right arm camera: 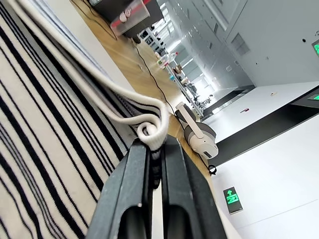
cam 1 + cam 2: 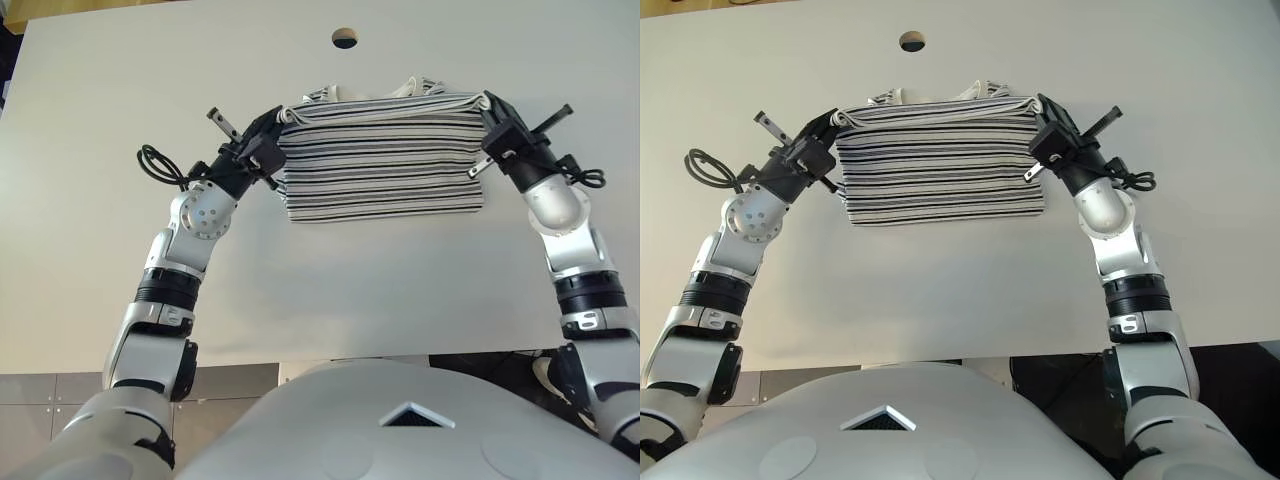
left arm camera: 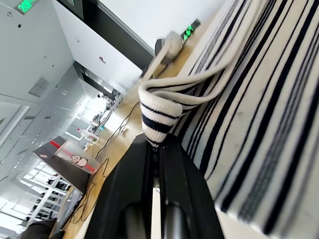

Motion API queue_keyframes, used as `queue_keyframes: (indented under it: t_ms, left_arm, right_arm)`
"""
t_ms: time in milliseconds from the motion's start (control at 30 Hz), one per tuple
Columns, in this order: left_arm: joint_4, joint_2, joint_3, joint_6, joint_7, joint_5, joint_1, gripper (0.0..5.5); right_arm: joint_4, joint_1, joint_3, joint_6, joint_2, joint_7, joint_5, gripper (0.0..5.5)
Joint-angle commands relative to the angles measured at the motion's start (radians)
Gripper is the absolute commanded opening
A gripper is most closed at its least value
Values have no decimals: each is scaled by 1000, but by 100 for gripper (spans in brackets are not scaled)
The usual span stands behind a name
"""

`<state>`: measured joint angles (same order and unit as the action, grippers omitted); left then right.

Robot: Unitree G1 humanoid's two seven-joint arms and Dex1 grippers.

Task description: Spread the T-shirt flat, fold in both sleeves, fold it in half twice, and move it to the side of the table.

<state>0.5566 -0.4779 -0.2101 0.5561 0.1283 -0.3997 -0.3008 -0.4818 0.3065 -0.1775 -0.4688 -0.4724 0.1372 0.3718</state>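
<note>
The black-and-white striped T-shirt (image 2: 382,155) lies folded into a wide rectangle on the white table (image 2: 120,80), its collar edge at the far side. My left gripper (image 2: 283,119) is shut on the shirt's far left corner, where a bunched striped hem (image 3: 158,118) sits between the fingers. My right gripper (image 2: 489,103) is shut on the far right corner, pinching a rolled white edge (image 1: 151,130). Both held corners are lifted slightly above the tabletop.
A round cable hole (image 2: 345,38) sits in the table behind the shirt. Bare tabletop extends to the left, right and in front of the shirt. The table's near edge (image 2: 330,355) runs just ahead of my torso.
</note>
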Motion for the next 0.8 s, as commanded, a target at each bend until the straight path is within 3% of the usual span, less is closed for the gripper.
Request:
queue_keyframes:
  t_ms: [33,67,233,433,500,633,800]
  left_arm:
    - [204,27,-50,22,-72,-79,-130,12]
    - [268,41,-67,33,-86,-94,-160,12]
    - [554,124,-109,34,-158,-122,-306,99]
    - [686,149,-80,-35,-290,-108,-410,200]
    - [708,131,-84,-99,-380,-128,-433,235]
    - [694,76,-85,-135,-488,-137,-387,265]
    - [336,98,86,35,-656,26,-155,265]
  right_arm:
    - [-165,120,-33,0,38,-58,56,10]
    - [-217,152,-43,2,49,-74,70,10]
    - [-515,325,-77,17,122,-164,104,117]
    - [-711,458,-96,40,166,-221,114,230]
    - [-726,470,-91,30,160,-250,109,235]
    - [-487,308,-134,-136,59,-158,118,235]
    - [16,-56,-181,-216,-281,139,165,235]
